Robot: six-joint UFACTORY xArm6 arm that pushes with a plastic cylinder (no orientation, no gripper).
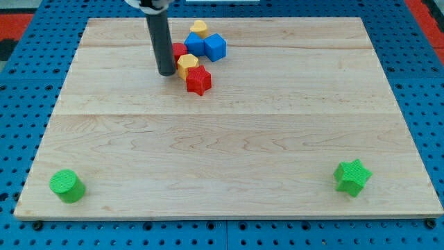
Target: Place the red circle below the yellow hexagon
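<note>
Beside my tip point(166, 72), red circle point(179, 51).

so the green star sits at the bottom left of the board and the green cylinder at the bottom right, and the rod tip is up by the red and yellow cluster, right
Not quite: the two green blocks are swapped. The camera view shows the green cylinder at the bottom left and the green star at the bottom right. The rest holds: my tip is at the top, just left of the cluster.
</note>
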